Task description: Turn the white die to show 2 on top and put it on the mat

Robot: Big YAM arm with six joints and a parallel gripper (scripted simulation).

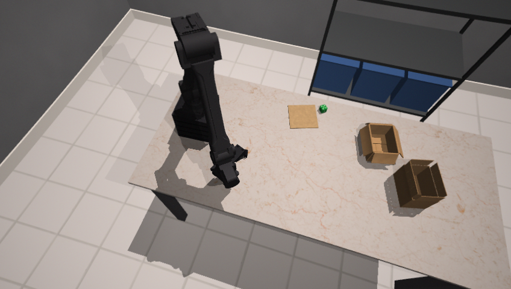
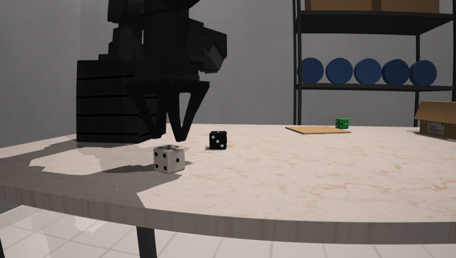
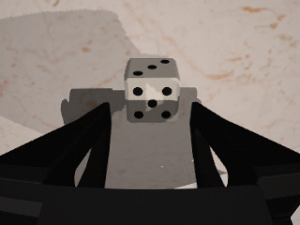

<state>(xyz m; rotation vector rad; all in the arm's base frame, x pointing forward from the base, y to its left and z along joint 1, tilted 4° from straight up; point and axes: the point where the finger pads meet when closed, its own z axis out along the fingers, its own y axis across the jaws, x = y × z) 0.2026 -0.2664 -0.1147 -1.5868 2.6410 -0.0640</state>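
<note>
- Pincer point(image 2: 168, 137): part-open, holds nothing; it hangs above the white die point(image 2: 169, 158), fingers set to straddle it for a turning grasp.
- White die: flat on the table point(image 2: 287, 179), near the front-left corner, well apart from the mat point(image 2: 316, 129).
- Black die point(image 2: 218, 140): just beyond; avoid contact.
- Green die point(image 2: 341, 122): beside the mat, towards the far edge.

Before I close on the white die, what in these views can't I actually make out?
- White die: hidden in the top view by the black arm; its underside and one far face show nowhere.
- Black die: top face not readable in the exterior view, absent from the wrist view.
- Small green die: pips too small to count.
- Gripper: fingers open, tips above the die; exact gap unclear.
</note>
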